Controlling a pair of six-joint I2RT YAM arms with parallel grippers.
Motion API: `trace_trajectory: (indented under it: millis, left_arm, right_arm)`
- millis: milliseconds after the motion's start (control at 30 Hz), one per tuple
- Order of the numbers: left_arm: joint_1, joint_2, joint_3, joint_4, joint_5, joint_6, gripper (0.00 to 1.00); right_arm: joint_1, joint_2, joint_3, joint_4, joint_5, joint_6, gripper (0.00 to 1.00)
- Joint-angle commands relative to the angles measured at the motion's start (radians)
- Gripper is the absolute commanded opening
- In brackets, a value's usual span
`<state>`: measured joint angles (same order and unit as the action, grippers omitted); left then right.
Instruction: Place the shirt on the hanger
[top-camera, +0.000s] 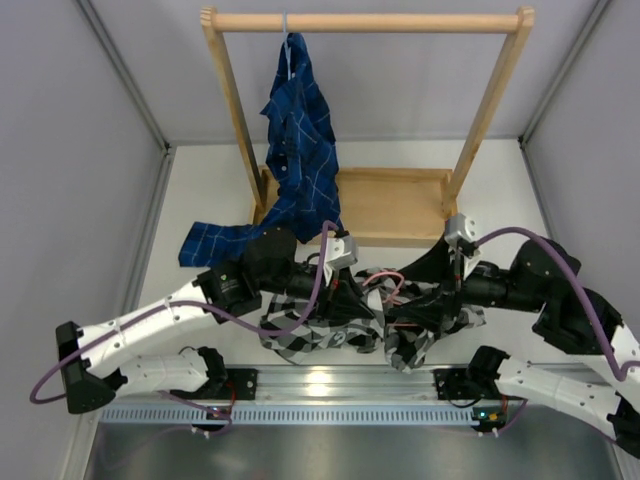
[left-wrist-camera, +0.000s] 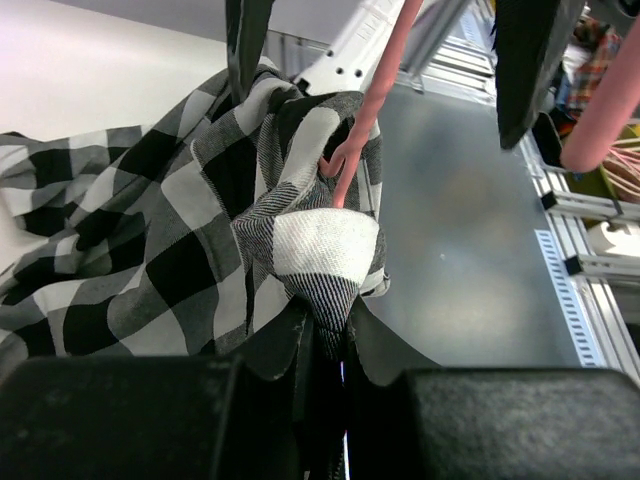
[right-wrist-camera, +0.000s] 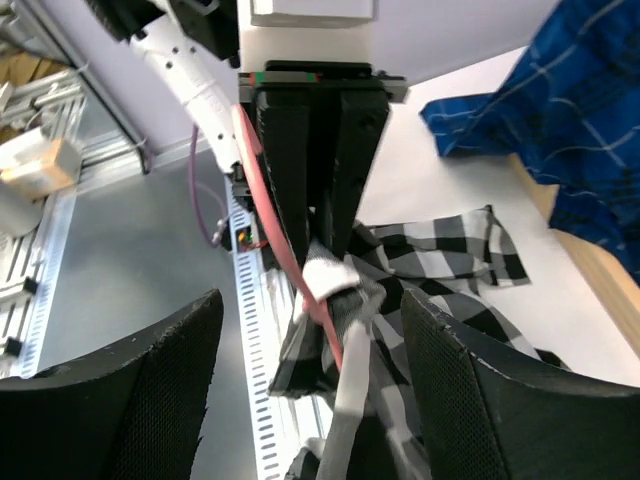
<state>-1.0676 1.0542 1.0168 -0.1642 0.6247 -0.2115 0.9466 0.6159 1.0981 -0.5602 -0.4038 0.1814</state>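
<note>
Your left gripper (left-wrist-camera: 325, 335) is clamping its jaws on the buffalo-check shirt (top-camera: 330, 338) at the tabletop's (top-camera: 200, 200) six o'clock; your right gripper (right-wrist-camera: 312, 300), jaws apart, is risking knocking the pink wire hanger (left-wrist-camera: 367, 105) free.

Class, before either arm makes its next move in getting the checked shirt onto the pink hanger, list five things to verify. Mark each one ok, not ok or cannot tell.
1. Left gripper holds the shirt: ok, shut on a fold of fabric.
2. Right gripper ready to grasp: ok, open, its fingers either side of the bundle.
3. Hanger engaged with the shirt: ok, the pink wire runs into the bunched fabric.
4. Which opening of the shirt the wire enters: cannot tell, folds hide it.
5. Shirt spread out for threading: not ok, it is crumpled in a heap.
</note>
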Motion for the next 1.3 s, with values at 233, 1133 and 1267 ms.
trace_trajectory:
  millis: [233, 1133, 1267]
  left_arm:
    - [-0.002, 0.063, 0.072, 0.154, 0.142, -0.035, 0.0]
    - [-0.002, -0.663, -0.413, 0.152, -0.866, -0.046, 0.98]
    - [-0.002, -0.761, -0.565, 0.323, -0.694, -0.045, 0.98]
  right_arm:
    - [0.012, 0.047, -0.046, 0.204, -0.168, -0.051, 0.16]
    - [0.009, 0.01, 0.226, 0.06, 0.333, -0.028, 0.0]
    - [0.011, 0.045, 0.298, 0.013, 0.304, -0.039, 0.0]
